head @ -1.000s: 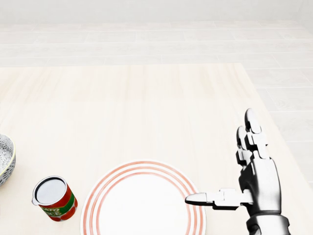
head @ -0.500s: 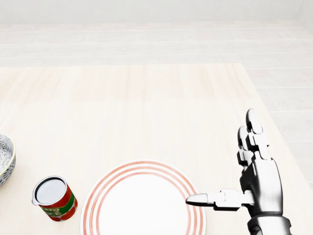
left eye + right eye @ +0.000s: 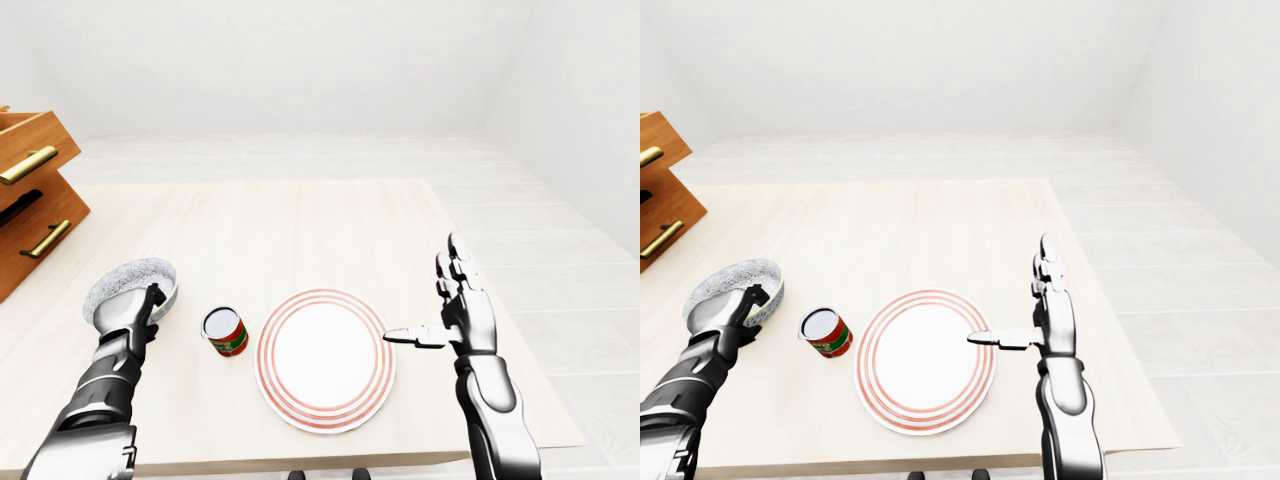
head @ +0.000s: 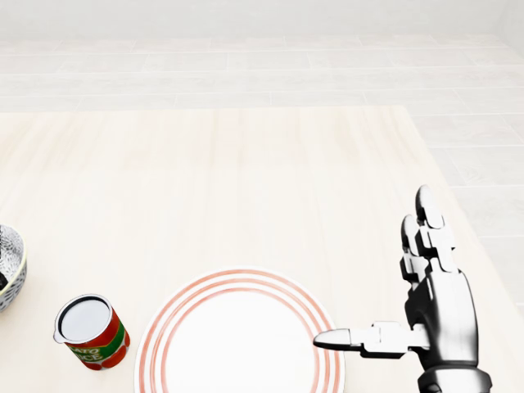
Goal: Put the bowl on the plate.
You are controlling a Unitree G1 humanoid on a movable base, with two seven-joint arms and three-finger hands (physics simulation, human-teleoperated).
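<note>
The grey speckled bowl (image 3: pixel 128 283) sits at the left of the table in the left-eye view. My left hand (image 3: pixel 146 303) is at its near rim, with the fingers closed over the edge. Only a sliver of the bowl (image 4: pixel 10 270) shows at the left edge of the head view. The white plate (image 3: pixel 325 358) with red rings lies flat near the table's bottom edge, apart from the bowl. My right hand (image 3: pixel 430 300) stands open just right of the plate. Its fingers point up and its thumb reaches toward the plate's rim.
A red tomato can (image 3: pixel 226 332) stands upright between the bowl and the plate. A wooden drawer cabinet (image 3: pixel 30 200) with brass handles sits at the far left. The table's right edge (image 3: pixel 500 300) runs close beside my right hand.
In the head view the bowl's visible edge has shifted slightly and a dark bit of my left hand now shows at it. My right hand has sunk a little.
</note>
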